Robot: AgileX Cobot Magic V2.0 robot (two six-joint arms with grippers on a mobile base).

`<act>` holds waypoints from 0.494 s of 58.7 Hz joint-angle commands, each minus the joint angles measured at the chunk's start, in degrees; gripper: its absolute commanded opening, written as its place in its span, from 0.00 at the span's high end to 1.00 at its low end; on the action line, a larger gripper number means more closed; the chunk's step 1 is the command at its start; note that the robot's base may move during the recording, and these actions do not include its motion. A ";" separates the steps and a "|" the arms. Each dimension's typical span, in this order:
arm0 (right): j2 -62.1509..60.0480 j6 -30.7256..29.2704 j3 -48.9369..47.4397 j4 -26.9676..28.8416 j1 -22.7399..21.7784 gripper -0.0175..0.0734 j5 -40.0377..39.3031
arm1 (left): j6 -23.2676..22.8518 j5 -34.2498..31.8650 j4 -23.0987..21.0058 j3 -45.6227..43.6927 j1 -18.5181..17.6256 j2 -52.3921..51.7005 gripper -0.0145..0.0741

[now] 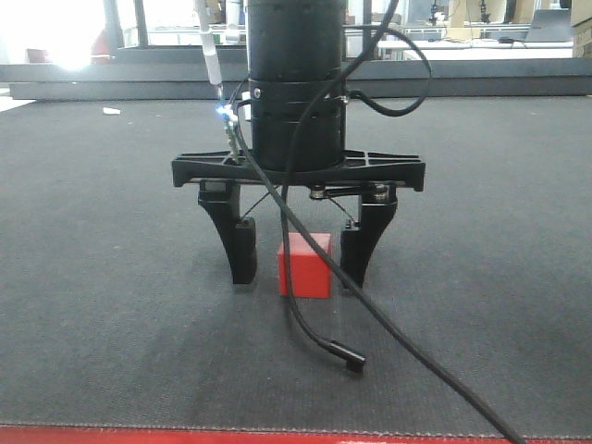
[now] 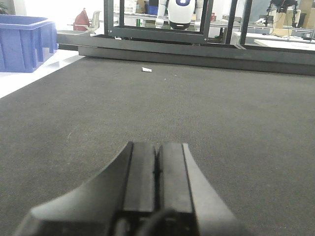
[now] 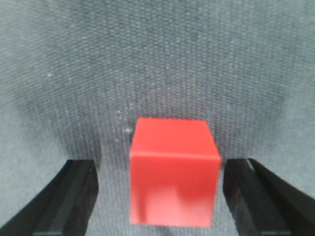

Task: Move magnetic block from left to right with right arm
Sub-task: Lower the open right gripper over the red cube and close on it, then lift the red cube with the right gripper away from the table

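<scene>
The magnetic block [image 1: 305, 265] is a plain red cube resting on the dark grey mat. My right gripper [image 1: 301, 264] hangs straight down over it, open, with one black finger on each side of the cube and a gap on both sides. In the right wrist view the block [image 3: 173, 172] fills the space between the two fingers of the right gripper [image 3: 158, 196], touching neither. My left gripper [image 2: 157, 157] is held level, well above the bare mat, its two pads pressed together with nothing between them.
A black cable [image 1: 344, 355] hangs from the right arm and trails over the mat in front of the block. A small white scrap [image 2: 146, 70] lies far back on the mat. A blue crate [image 2: 24, 34] stands beyond the mat's left edge. A red strip [image 1: 277, 435] borders the mat's near edge.
</scene>
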 commanded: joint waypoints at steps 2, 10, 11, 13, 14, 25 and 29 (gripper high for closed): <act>-3.39 -0.06 -1.80 -0.09 -0.95 0.13 0.12 | -0.25 -5.04 0.00 0.44 0.01 -0.78 0.97; -3.39 -0.06 -1.80 -0.09 -1.12 0.13 0.12 | -0.25 -5.04 0.00 0.44 0.01 -0.78 0.97; -3.39 -0.06 -1.80 -0.09 -1.12 0.13 0.12 | -0.25 -5.04 0.00 0.44 0.01 -0.78 0.97; -3.39 -0.06 -1.80 -0.09 -1.12 0.14 0.12 | -0.25 -5.04 0.00 0.44 0.01 -0.78 0.97; -3.39 -0.06 -1.80 -0.09 -1.12 0.15 0.07 | -0.25 -5.04 0.00 0.44 0.01 -0.78 0.97; -3.39 0.08 -1.80 -0.09 -1.12 0.41 -0.05 | -0.25 -5.04 0.00 0.44 0.01 -0.78 0.97; -3.39 0.08 -1.80 -0.09 -1.12 0.52 -0.05 | -0.25 -5.04 0.00 0.44 0.01 -0.78 0.97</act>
